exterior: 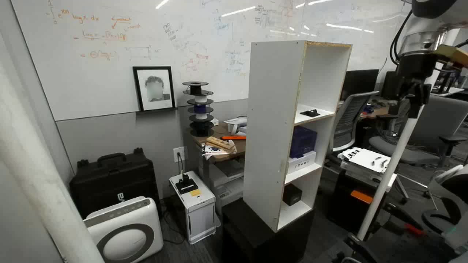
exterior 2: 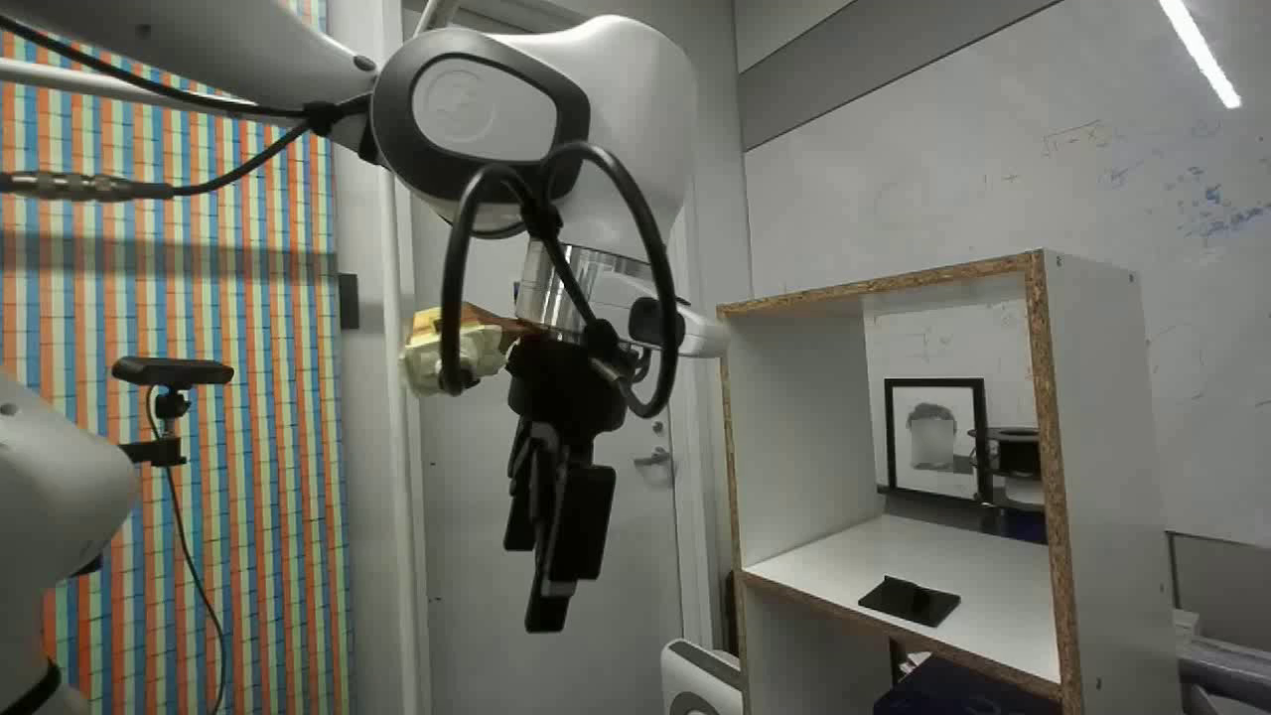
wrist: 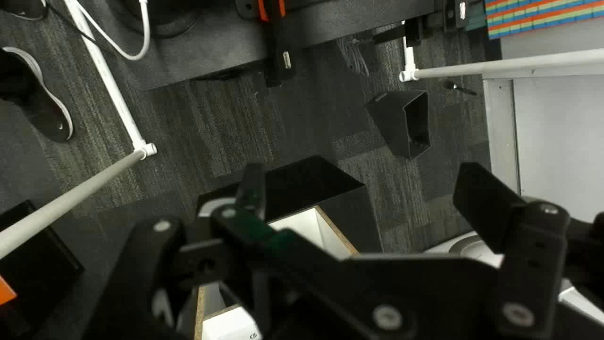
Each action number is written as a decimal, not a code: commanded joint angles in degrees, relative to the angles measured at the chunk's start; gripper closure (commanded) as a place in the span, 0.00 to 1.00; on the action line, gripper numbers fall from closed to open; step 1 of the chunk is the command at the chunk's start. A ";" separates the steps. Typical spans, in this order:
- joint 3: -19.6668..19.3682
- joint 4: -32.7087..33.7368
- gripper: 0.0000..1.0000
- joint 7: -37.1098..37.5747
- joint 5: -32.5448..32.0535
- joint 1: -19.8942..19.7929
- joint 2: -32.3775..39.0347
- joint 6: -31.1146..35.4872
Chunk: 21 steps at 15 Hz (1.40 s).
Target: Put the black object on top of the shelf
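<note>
The shelf [exterior: 276, 120] stands upright right of centre in an exterior view, a tall, narrow unit with smooth white panels and raw, speckled chipboard along its front edges. On the pale floor of its top compartment lies the black object [exterior 2: 909, 602], at lower right in an exterior view: a thin, flat piece of squarish outline with a low raised edge. In the compartment beneath, a dark-blue boxy thing [exterior: 303, 141] sits on a white carton [exterior: 302, 162]; a black cube [exterior: 292, 194] occupies the bottom one. The unit rests on a matte black block [exterior: 248, 226].

The gripper [wrist: 368, 193] hangs pointing down, left of the shelf and apart from the black object in an exterior view. In the wrist view its jaws stand wide, two flat black fingers [wrist: 483, 208] set well apart, streaked grey carpet [wrist: 226, 123] showing behind them. In an exterior view a crumpled yellowish lump [exterior 2: 427, 353] juts beside the shiny metal collar [exterior 2: 548, 293] above the gripper; a sheet [exterior 2: 199, 308] striped orange, blue and pale green spans the far left.
</note>
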 commanded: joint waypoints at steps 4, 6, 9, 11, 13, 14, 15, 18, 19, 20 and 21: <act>0.92 0.41 0.00 -0.45 0.45 -1.02 0.12 -0.13; 0.92 0.41 0.00 -0.45 0.45 -1.02 0.12 -0.13; 0.71 1.24 0.00 -3.55 -0.88 0.10 3.62 7.77; 0.24 2.89 0.00 -4.61 1.06 0.99 7.23 14.27; 0.07 5.15 0.00 -5.90 3.36 2.08 11.43 19.48; -0.03 6.62 0.00 -6.76 4.86 2.68 13.86 21.91; -0.07 8.08 0.00 -7.69 6.39 3.23 16.02 23.75; 0.80 14.13 0.00 -9.45 10.23 4.25 23.61 27.26; 1.35 16.29 0.00 -9.51 10.72 4.27 25.99 27.68; 2.04 18.30 0.00 -9.23 10.46 4.07 28.17 28.19; 2.78 20.26 0.00 -8.54 9.37 3.67 30.25 28.33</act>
